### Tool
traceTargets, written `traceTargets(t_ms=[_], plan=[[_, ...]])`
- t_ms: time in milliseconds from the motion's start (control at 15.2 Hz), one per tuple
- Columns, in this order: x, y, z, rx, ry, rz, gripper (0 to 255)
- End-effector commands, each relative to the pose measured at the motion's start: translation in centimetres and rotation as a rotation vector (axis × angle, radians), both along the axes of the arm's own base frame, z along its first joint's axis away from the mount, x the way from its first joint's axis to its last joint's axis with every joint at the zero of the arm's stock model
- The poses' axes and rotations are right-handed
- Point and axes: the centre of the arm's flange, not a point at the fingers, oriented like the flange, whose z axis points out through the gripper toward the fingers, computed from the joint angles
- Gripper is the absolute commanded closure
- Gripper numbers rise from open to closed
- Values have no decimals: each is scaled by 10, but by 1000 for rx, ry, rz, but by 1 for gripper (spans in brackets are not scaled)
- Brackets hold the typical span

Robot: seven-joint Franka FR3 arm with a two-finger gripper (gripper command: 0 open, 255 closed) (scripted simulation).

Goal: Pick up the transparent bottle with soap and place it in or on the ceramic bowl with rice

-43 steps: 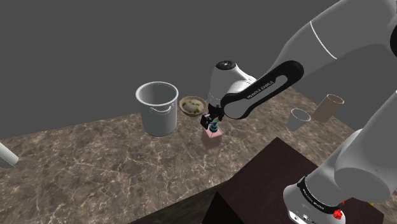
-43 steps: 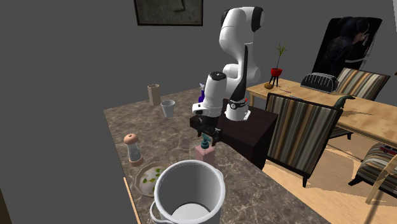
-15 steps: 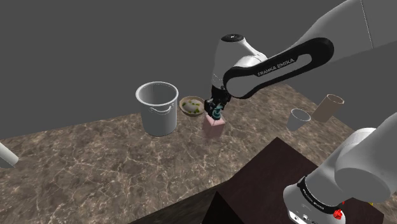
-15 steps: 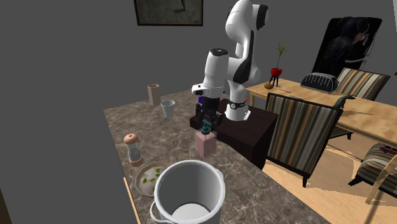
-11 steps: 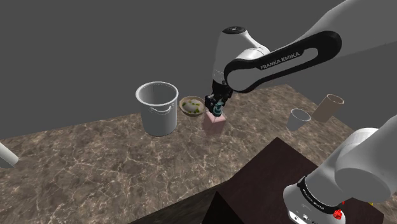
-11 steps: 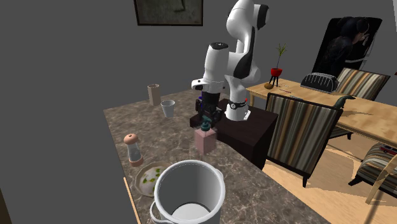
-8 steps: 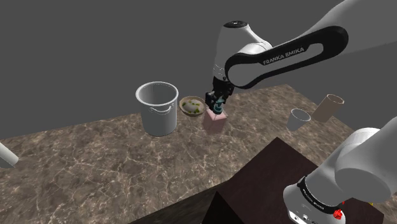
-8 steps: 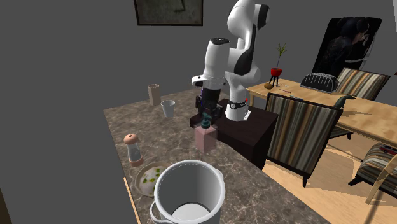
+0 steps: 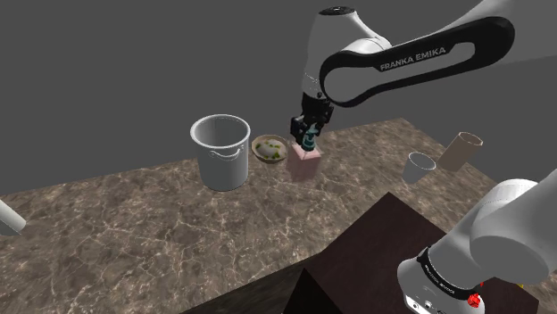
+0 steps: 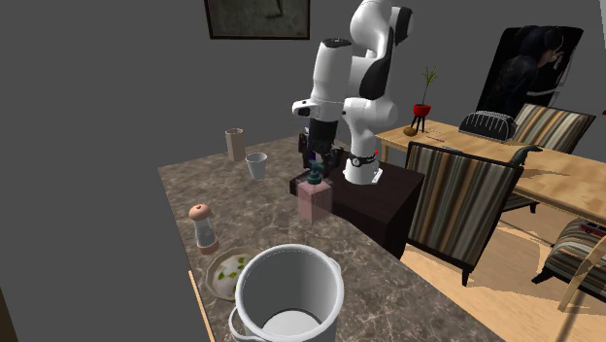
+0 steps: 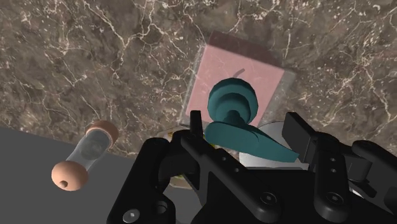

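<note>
- Shoulder view: the soap bottle (image 9: 305, 163), a clear square body with pink filling and a teal pump, hangs under the gripper (image 9: 306, 136). The jaws are drawn in narrow on the pump neck. Its base looks well clear of the tabletop (image 9: 134, 223). The bowl (image 9: 269, 148), with pale and green contents, sits just beside the bottle on the shoulder view's left. A tall white pot (image 9: 220, 152) stands further left. A grey cup (image 9: 418, 167) and a tan cup (image 9: 464, 151) are well apart on the right, out of the path.
- Second exterior view: here the bowl lies nearer the camera than the bottle, and the pot is nearest of all. A grinder (image 10: 203, 228) with brown ends stands just beside the bowl on this view's left. Pot and grinder crowd the bowl, so the approach probably wants height and a straight descent.
- Wrist view: the fingers (image 11: 196, 122) flank the teal pump head, with the spout lying across toward one of them and the pink body below. The bottle is likely stiff, smooth and bottom-heavy with liquid. Held by the pump alone, it may swing or twist, and a hold lower on the neck would be firmer. The bowl looks shallow, so a tall bottle set there may tip; gentle lowering seems wise.
</note>
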Motion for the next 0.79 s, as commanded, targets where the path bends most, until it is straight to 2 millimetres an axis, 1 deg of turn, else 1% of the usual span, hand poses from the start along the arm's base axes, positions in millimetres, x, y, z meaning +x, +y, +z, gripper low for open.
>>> traceTargets(t_ms=[0, 726], plan=[[13, -3, 7, 0, 0, 0, 255], [147, -42, 46, 0, 0, 0, 255]])
